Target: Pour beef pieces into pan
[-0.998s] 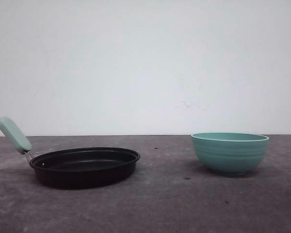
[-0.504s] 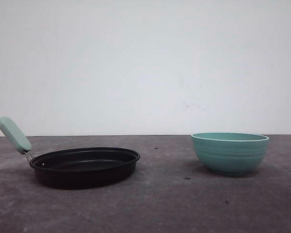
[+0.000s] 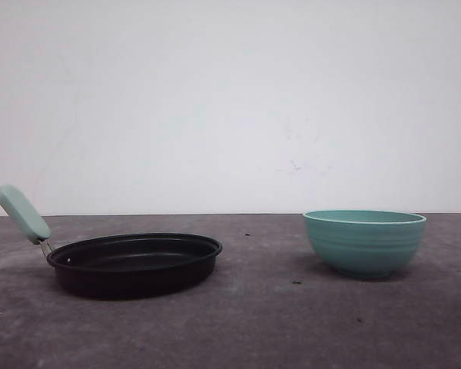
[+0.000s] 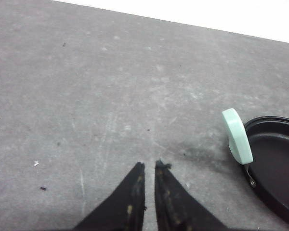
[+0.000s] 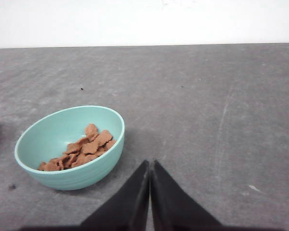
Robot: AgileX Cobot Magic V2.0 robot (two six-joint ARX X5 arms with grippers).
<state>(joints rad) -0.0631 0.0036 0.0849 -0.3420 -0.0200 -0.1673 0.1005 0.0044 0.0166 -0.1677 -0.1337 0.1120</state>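
On the left of the grey table (image 3: 253, 323), as seen from the front, the pan (image 3: 134, 263) is set flat, its black bowl shallow and its mint-green handle (image 3: 21, 213) raised up and away to the left on a short metal neck. Nothing is seen lying inside the pan. In the left wrist view the left pincer (image 4: 148, 166) is held above bare table, well apart from the pan's handle (image 4: 237, 135); its two black fingers are brought nearly together, with only a thin slit left between the tips, and nothing is held or touched by them. The pan's dark rim (image 4: 274, 163) is seen beside that handle.

To the right on the table, well apart from the pan, a teal ribbed bowl (image 3: 364, 242) is stood upright. In the right wrist view the beef pieces (image 5: 79, 151) are heaped inside this bowl (image 5: 67, 175), piled against one side of its inner wall. The right pincer (image 5: 149, 163) is held near the bowl but clear of it; its fingers are pressed tip to tip, and nothing is gripped between them.
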